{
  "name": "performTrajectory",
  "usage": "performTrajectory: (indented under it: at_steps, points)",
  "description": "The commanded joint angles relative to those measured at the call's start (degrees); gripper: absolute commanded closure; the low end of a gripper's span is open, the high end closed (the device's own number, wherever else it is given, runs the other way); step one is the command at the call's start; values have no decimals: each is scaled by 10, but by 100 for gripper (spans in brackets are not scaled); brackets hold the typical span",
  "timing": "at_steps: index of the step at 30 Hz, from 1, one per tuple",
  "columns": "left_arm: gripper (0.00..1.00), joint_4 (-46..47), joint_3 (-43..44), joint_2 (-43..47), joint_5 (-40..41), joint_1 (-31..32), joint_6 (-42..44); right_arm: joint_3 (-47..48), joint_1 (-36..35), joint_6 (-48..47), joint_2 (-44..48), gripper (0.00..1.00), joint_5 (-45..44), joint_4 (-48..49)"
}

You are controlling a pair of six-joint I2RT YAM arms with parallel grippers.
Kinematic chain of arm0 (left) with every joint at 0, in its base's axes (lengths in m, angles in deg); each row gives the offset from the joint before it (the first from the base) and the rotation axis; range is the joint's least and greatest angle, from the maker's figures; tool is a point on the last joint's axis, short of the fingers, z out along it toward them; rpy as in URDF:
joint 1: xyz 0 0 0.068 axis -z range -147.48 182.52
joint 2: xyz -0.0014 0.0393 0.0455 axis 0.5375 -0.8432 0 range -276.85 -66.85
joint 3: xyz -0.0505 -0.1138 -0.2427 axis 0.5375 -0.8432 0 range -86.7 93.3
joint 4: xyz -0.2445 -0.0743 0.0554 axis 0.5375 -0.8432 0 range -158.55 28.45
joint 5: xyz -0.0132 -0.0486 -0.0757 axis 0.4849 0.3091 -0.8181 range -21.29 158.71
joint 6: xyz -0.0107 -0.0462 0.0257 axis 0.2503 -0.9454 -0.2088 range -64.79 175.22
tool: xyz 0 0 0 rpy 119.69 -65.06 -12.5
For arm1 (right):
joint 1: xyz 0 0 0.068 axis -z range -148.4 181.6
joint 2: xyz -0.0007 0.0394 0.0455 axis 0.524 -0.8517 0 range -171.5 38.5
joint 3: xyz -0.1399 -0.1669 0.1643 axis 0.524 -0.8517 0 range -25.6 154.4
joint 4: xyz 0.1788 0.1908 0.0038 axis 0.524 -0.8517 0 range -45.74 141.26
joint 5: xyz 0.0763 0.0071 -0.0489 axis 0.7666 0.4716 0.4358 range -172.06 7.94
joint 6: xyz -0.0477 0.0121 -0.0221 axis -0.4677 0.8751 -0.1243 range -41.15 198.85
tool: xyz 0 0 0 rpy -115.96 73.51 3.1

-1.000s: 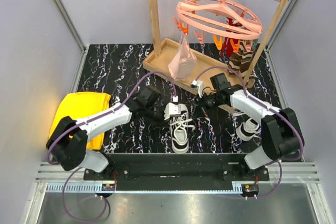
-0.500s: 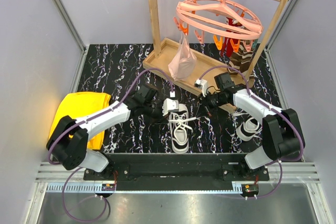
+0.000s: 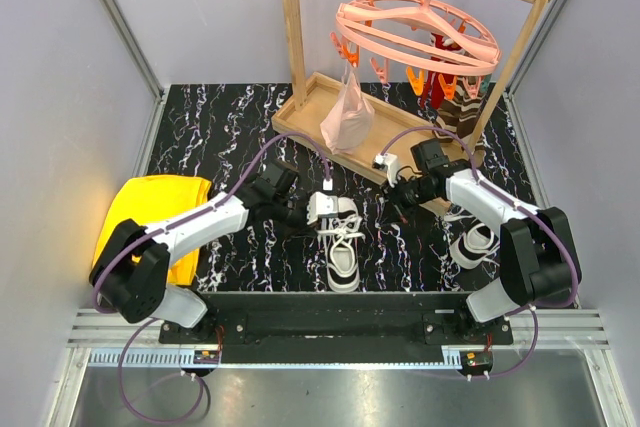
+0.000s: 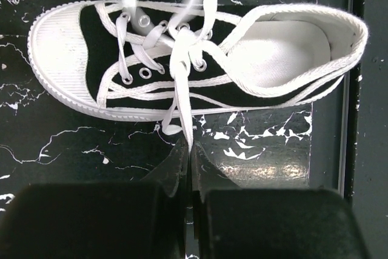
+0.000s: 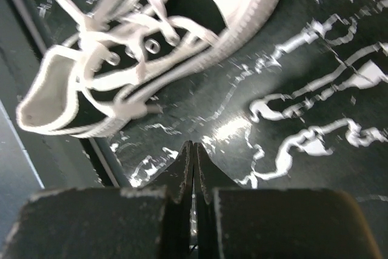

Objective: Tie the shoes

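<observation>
From above, a wooden tray is standing at the far side with a pink bag hanging over it. One shoe is lying near the middle, and the other shoe is on the right. The left gripper and the right gripper are sitting farther from the middle shoe than a second ago.

In the left wrist view, the fingers are pinching a lace.

In the right wrist view, the fingers are pressing together.

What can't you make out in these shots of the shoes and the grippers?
Second shoe: top view, right arm covers most.
Laces: left wrist view, top edge cuts the loops; right wrist view, blur hides the knot.
Right gripper: shut, blur hides any lace inside.
</observation>
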Motion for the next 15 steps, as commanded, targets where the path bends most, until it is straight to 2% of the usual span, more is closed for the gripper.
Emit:
performTrajectory:
  at_steps: [1, 8, 12, 14, 15]
  points:
    - [100, -12, -7, 0, -10, -16, 20, -5, 15, -30, 23, 100, -30, -19]
    - [100, -15, 7, -27, -2, -23, 30, -11, 21, -37, 22, 100, -19, -23]
    - [100, -17, 31, -43, -6, -23, 34, 18, 21, -30, 4, 99, 28, -38]
    - [99, -16, 38, -52, -5, -22, 34, 32, 20, -20, -12, 88, 49, -45]
    - [98, -17, 43, -55, -6, -22, 34, 46, 21, -5, -17, 75, 67, -44]
